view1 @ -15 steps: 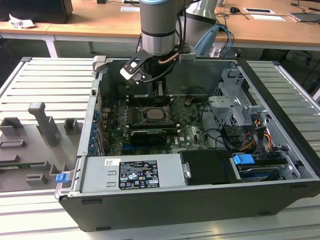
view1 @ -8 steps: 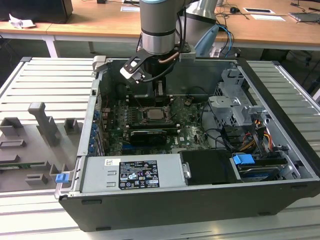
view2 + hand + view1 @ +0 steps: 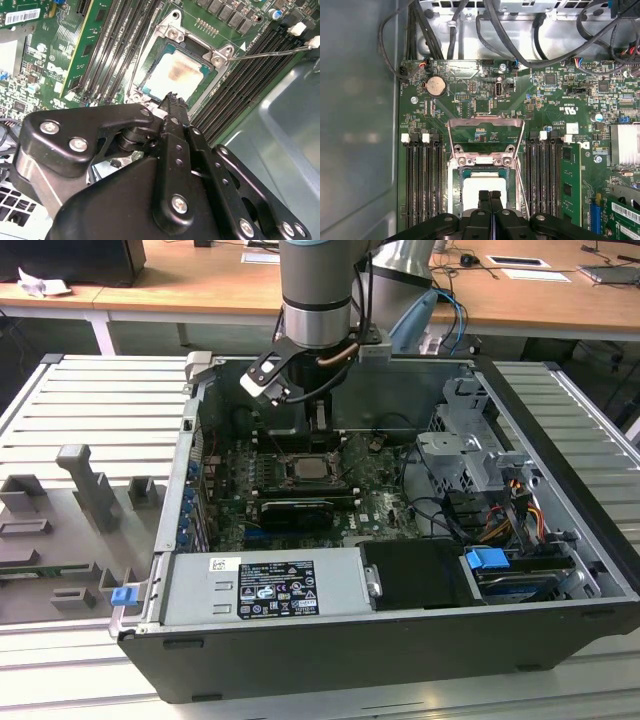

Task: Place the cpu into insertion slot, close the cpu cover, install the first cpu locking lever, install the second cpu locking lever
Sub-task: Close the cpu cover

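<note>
Cpu (image 3: 481, 184) lies seated in the socket, mid-board. Cpu cover (image 3: 485, 121) stands hinged open just beside it. Gripper (image 3: 490, 194) hangs close above the chip, fingers pressed together, empty. Judged light, rigid, fragile: grip by the edges.

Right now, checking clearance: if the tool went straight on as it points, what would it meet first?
Probably the cpu, lying right ahead of the tool; how close they are is unclear.
</note>
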### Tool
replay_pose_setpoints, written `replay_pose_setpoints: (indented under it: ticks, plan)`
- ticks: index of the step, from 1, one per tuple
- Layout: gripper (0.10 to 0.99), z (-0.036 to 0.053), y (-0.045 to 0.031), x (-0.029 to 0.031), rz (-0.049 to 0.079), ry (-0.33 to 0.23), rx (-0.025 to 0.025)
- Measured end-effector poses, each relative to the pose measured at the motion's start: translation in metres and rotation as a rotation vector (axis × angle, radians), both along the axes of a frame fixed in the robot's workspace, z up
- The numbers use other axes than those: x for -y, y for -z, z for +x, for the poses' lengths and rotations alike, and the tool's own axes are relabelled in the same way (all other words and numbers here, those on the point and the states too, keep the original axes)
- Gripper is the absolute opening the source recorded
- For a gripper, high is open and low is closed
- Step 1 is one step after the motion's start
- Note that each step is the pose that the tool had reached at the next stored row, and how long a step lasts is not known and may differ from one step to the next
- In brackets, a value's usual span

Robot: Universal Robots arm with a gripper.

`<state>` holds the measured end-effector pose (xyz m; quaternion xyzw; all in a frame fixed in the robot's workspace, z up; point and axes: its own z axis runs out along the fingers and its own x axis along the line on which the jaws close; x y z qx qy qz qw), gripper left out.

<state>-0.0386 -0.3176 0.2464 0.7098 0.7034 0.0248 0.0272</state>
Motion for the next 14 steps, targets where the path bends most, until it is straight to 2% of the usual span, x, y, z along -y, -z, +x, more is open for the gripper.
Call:
replay_pose_setpoints:
  ticks: [5,14]
  plan:
    - [0.106,0.0000,-0.0104,-0.0003,-0.003,0.000,0.0002]
    - [0.106,0.0000,-0.0155,-0.0017,-0.009,0.000,0.0002]
